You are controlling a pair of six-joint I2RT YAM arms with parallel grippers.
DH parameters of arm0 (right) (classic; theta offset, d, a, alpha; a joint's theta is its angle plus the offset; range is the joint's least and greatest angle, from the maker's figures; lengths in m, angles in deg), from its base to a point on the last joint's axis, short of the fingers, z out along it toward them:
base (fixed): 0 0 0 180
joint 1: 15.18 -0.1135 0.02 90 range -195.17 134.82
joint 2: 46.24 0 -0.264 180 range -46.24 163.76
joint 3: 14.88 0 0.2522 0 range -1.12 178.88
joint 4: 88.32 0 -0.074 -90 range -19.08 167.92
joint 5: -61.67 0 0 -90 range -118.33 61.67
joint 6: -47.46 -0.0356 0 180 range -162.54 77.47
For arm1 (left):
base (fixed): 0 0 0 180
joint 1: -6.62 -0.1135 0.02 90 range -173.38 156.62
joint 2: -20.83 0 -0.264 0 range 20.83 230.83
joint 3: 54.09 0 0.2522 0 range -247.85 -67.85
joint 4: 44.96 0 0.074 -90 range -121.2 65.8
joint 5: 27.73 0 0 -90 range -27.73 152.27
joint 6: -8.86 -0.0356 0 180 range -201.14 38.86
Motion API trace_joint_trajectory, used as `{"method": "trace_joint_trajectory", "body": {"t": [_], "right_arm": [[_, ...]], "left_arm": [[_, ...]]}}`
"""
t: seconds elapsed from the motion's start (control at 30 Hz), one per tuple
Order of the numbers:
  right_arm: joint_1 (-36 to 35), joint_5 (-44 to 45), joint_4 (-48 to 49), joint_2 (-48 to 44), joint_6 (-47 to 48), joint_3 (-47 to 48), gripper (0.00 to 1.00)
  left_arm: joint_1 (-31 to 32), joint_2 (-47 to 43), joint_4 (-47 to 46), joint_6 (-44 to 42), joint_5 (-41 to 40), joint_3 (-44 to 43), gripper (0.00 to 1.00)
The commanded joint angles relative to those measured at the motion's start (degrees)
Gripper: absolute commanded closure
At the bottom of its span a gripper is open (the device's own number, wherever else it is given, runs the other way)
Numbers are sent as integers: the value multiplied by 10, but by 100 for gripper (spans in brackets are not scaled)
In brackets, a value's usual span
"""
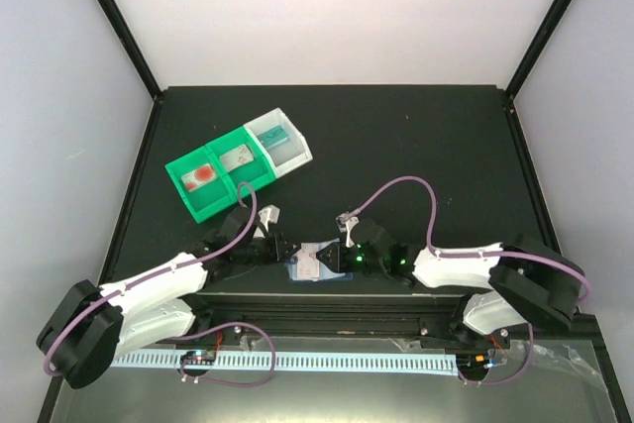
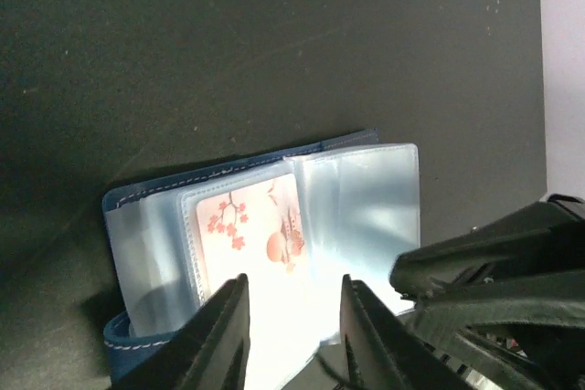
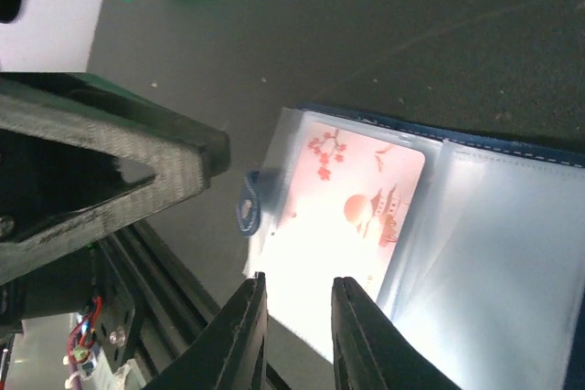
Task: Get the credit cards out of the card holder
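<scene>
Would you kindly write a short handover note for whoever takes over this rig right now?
Left gripper: jaws narrowed astride the near edge of the card holder; glare hides whether they grip.
Right gripper: likewise narrowed astride that edge; grip unclear.
Card holder: lies open between both grippers, close to the table's near edge.
Done: a card with a red patch and a pale card appear to lie in the green tray.
Left: a blossom-print card sits in a clear pocket and has yet to be pulled out.
</scene>
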Motion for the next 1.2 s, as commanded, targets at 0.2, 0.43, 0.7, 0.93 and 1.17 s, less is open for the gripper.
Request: {"method": "trace_joint_trajectory", "body": {"t": [0.2,0.43,0.7,0.93,1.17], "right_arm": [[-5,19,2,78,-26,40,80],[-5,16,7,106,-27,46,78],[-5,44,-16,128,-27,46,79],[-5,13,52,145,-41,30,75],[-2,-4,90,161,-50,23,84]], "left_arm": [[-12,21,-19,-48,34,8,98],[-13,91,-63,-51,51,18,93],[-13,113,-44,-60,15,20,98],[-12,113,-34,-63,2,23,98],[-12,119,-32,-66,-6,26,99]]}}
